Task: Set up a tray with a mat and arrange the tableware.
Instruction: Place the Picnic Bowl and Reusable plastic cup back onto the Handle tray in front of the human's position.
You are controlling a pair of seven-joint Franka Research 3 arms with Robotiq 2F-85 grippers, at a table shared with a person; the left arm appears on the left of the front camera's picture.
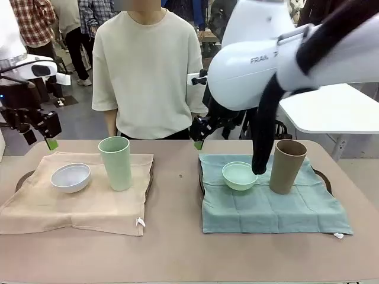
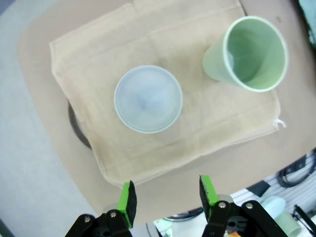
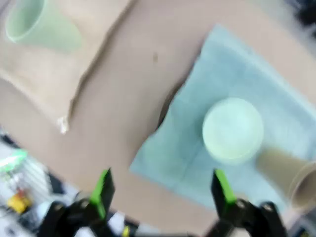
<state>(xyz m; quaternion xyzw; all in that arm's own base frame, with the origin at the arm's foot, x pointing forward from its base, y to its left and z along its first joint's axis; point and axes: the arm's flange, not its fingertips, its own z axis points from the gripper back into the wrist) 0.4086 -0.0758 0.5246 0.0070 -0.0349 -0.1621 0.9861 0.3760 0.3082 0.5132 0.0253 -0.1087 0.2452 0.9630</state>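
Tableware set on two mats | white bowl [image 1: 70, 177] and pale green cup [image 1: 116, 163] upright on beige mat [image 1: 77, 207], left | mint bowl [image 1: 240, 175] just beside brown cup [image 1: 287, 166] on blue-green mat [image 1: 272, 207], right | left gripper [image 2: 167, 197] spread, empty, above desk [image 1: 177, 248] | right gripper [image 3: 160, 190] spread wide, empty.

It looked like a robot lab or demo hall: two white arms [image 1: 260, 59] flanked a tan worktop [image 1: 177, 236], a person [image 1: 148, 71] stood at twelve o'clock, bystanders [image 1: 35, 23] beyond, another white table [image 1: 337, 109] at two o'clock.
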